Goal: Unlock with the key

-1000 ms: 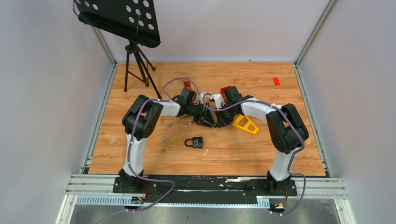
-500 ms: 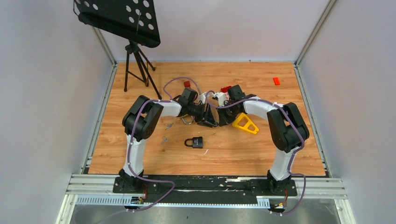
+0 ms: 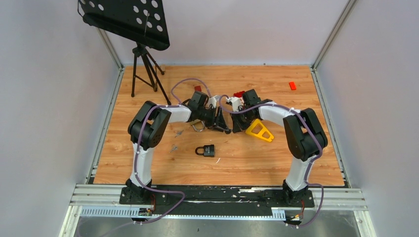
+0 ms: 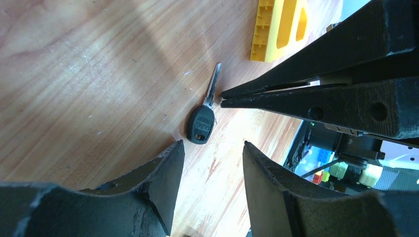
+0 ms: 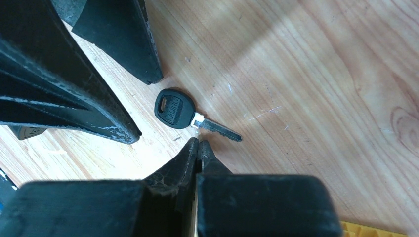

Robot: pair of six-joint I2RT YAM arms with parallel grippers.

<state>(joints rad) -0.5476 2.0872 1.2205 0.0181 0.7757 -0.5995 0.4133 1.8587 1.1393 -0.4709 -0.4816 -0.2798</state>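
Observation:
A black-headed key (image 4: pixel 203 117) lies flat on the wooden table; it also shows in the right wrist view (image 5: pixel 184 112). My left gripper (image 4: pixel 212 144) is open, its fingertips just short of the key's head, one on either side. My right gripper (image 5: pixel 199 141) is shut and empty, its tip touching or almost touching the key where the blade meets the head. In the top view both grippers meet mid-table, left (image 3: pixel 225 129) and right (image 3: pixel 236 127). The black padlock (image 3: pixel 207 150) lies apart, nearer the arm bases.
A yellow triangular block (image 3: pixel 260 131) lies right of the grippers. A metal ring (image 3: pixel 197 127) lies beside the left gripper. A tripod (image 3: pixel 144 69) with a black perforated panel stands at the back left. A small red piece (image 3: pixel 292 85) lies far right.
The right gripper has drawn back slightly to the right since a second ago. The left gripper has turned and shifted a little. The padlock has not moved.

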